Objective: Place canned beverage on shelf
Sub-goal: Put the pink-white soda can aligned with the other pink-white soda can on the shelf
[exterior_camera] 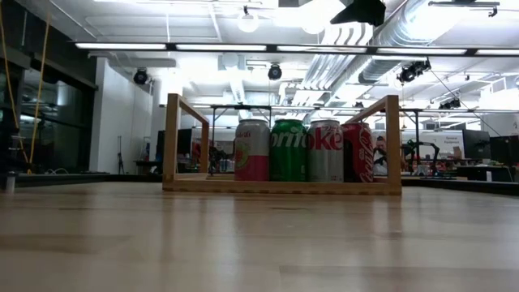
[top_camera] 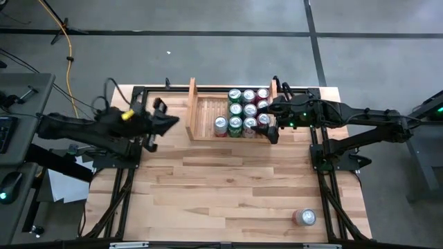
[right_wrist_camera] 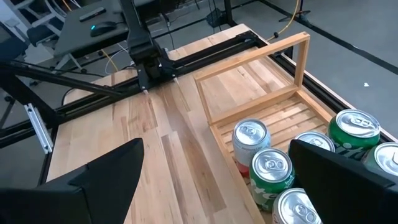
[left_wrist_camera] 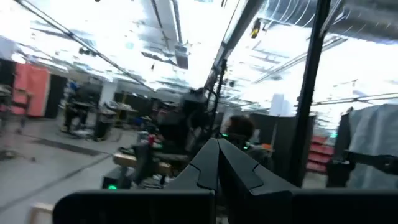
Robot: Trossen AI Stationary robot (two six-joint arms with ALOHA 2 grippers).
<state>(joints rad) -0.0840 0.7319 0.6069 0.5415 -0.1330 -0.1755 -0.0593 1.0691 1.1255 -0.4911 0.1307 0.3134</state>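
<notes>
Nearest the overhead camera, your two dark arms reach in over the table (top_camera: pixel 228 180) from either side. Your right gripper (right_wrist_camera: pixel 211 180) hangs at the shelf's near right corner, fingers spread wide with nothing between them; its wrist view looks down past both fingers onto the can tops. Your left gripper (top_camera: pixel 173 122) is moving just left of the shelf (top_camera: pixel 201 114), raised and pointing level into the room, fingers pressed together and holding nothing.

The shelf, a pale wooden rack, stands at the table's far edge. Its right half is packed with cans (top_camera: pixel 246 111), red, green and silver, in rows; its left half shows bare slats. One more can (top_camera: pixel 304 217) stands alone near the table's front right corner, well apart from the shelf.

From table height you see only the front row of four cans (exterior_camera: pixel 304 151); the rows behind are hidden. In the right wrist view the nearest cans are cut off by a finger and the frame edge.
</notes>
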